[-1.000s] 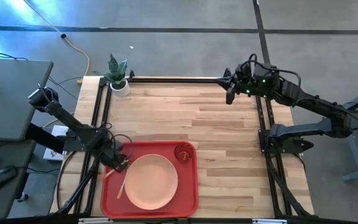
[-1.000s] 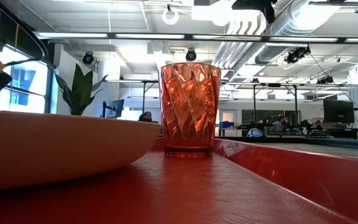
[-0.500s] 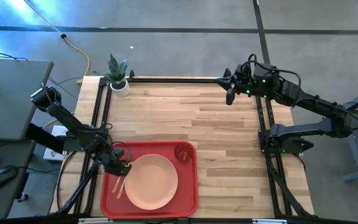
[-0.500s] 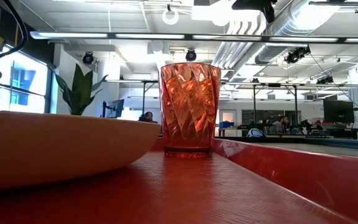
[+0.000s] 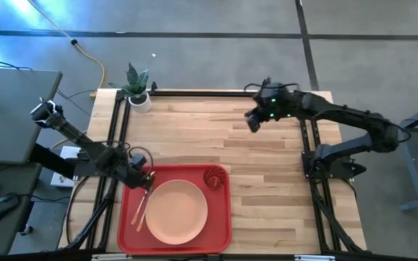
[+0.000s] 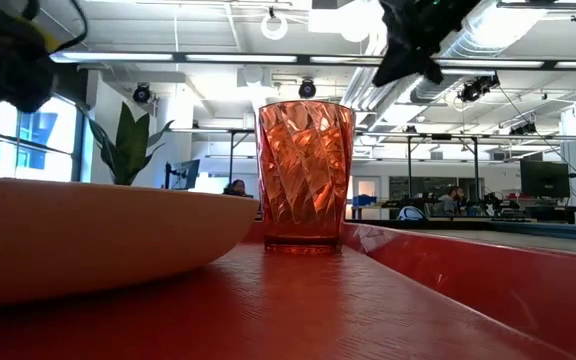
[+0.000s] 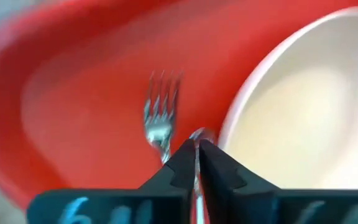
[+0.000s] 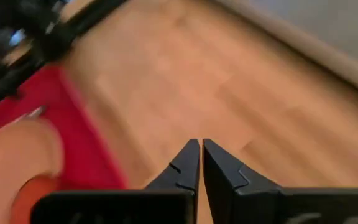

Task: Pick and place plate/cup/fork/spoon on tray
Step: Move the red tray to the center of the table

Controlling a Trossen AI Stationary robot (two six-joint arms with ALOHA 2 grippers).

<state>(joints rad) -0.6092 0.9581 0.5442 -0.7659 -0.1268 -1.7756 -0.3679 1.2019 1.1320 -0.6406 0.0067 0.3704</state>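
The red tray [image 5: 176, 210] is sitting at the near edge of the wooden table [image 5: 267, 167], toward its left corner. The peach-orange plate [image 5: 177, 211] is lying in the middle of the tray, and the fork [image 7: 158, 118] and spoon [image 7: 199, 134] are lying on the tray floor just beside the plate's left rim (the wrist camera is blurring them, though the tines are showing clearly). The left gripper [image 5: 146, 179] is hanging over the tray's far left corner with its fingers [image 7: 182, 165] pressed almost together; the spoon's bowl is showing right at their tips, but I cannot tell whether it is being held. The translucent red-orange cup [image 5: 215, 176] is standing upright in the tray's far right corner, just clear of the plate. Farther off, the right gripper [image 5: 253, 121] is hovering above bare wood near the table's far edge, fingers closed on nothing. A small potted plant [image 5: 137, 88] is sitting at the far left corner.
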